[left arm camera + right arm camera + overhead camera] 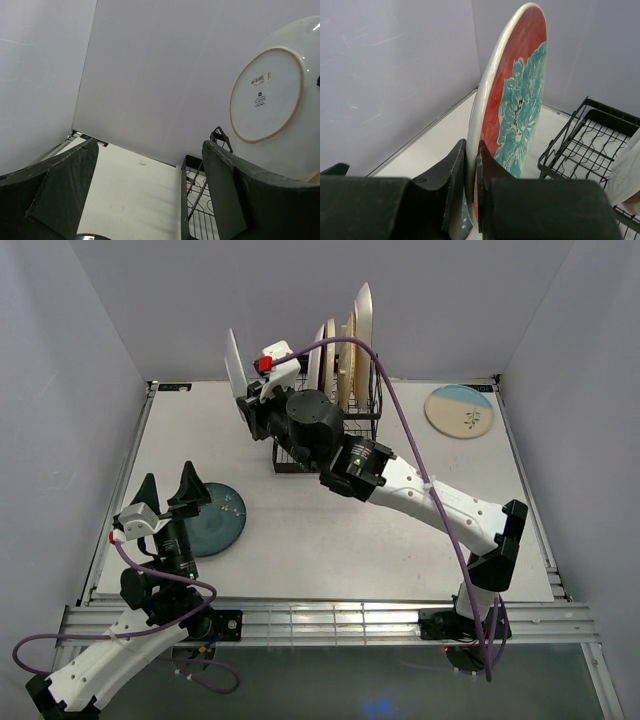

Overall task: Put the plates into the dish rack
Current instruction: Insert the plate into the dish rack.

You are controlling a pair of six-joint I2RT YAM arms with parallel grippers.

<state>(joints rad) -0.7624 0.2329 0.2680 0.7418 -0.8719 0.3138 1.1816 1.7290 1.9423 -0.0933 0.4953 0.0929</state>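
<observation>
At the table's (330, 540) far edge, the rack (365, 420) holds several plates (362, 325); the right gripper (472, 150) clamps the red plate (520, 90) beside it, the left gripper (170, 485) stands wide open, empty; the teal plate (222, 525) and the blue plate (459, 410) lie unloaded.

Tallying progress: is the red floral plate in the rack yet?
Out: the right hand holds the red floral plate upright, outside the dish rack.

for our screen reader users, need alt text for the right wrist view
A red plate with a teal flower stands on edge, its rim pinched in the jaws of the right gripper. A black wire dish rack sits at right on a pale table.
</observation>
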